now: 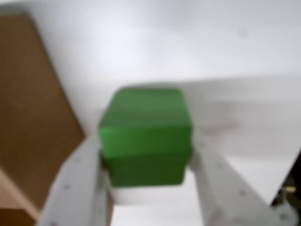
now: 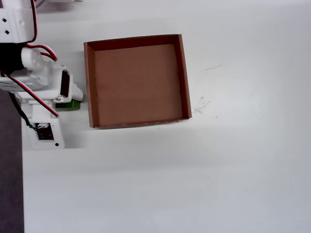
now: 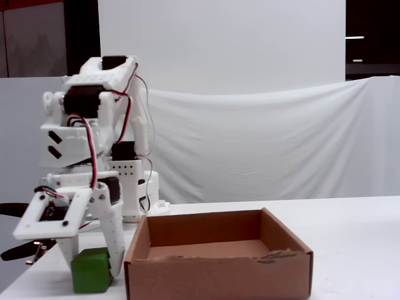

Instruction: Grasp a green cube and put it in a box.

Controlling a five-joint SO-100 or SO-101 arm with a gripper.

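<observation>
The green cube (image 1: 146, 134) fills the middle of the wrist view, held between the two white fingers (image 1: 77, 181) of my gripper (image 1: 146, 146), which is shut on it. In the fixed view the gripper (image 3: 92, 262) holds the cube (image 3: 92, 275) low, at about table level, just left of the box (image 3: 219, 275). I cannot tell whether the cube touches the table. From overhead only a green sliver of the cube (image 2: 73, 104) shows under the gripper (image 2: 68, 100), close to the left wall of the brown cardboard box (image 2: 89, 82). Nothing lies in the box.
The arm's white base and servos (image 2: 29, 63) stand at the left edge of the white table (image 2: 194, 174). A white cloth backdrop (image 3: 262, 144) hangs behind. The box wall (image 1: 28, 117) is close on the left in the wrist view.
</observation>
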